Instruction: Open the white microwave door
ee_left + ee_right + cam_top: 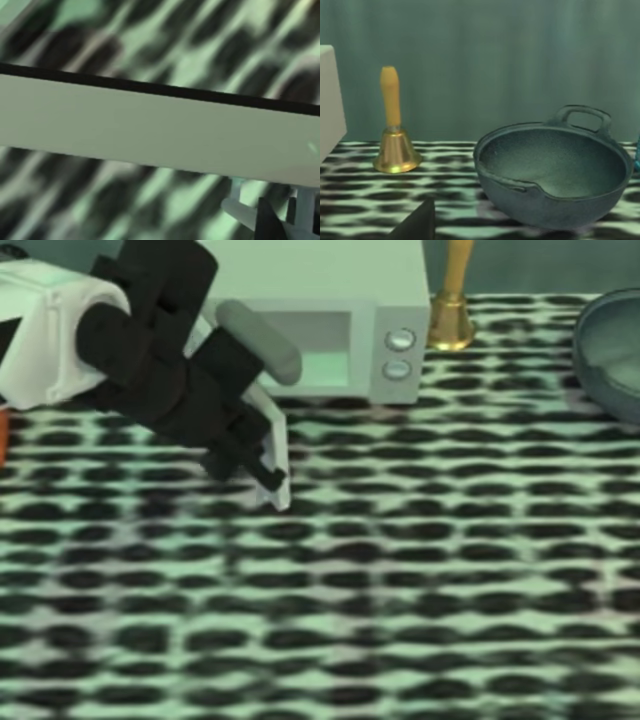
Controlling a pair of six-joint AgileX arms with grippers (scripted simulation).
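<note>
The white microwave (340, 325) sits at the back of the surface (420, 570), left of centre, with its two knobs (399, 353) facing forward. The white microwave door (272, 445) is already swung well out on its left hinge, its free edge pointing toward the front, and the cavity behind it is exposed. The left gripper (268, 475) is at that free edge, down by the handle; I cannot tell whether its fingers are closed on the handle or only hooked beside it. In the left wrist view the door's edge fills the frame as a pale band. The right arm is out of sight, parked to the right near a dark pot (552, 167) and a brass bell (395, 135).

The pull looks nearly finished. What remains, I judge, is a short further arc around the hinge, then letting go cleanly.
</note>
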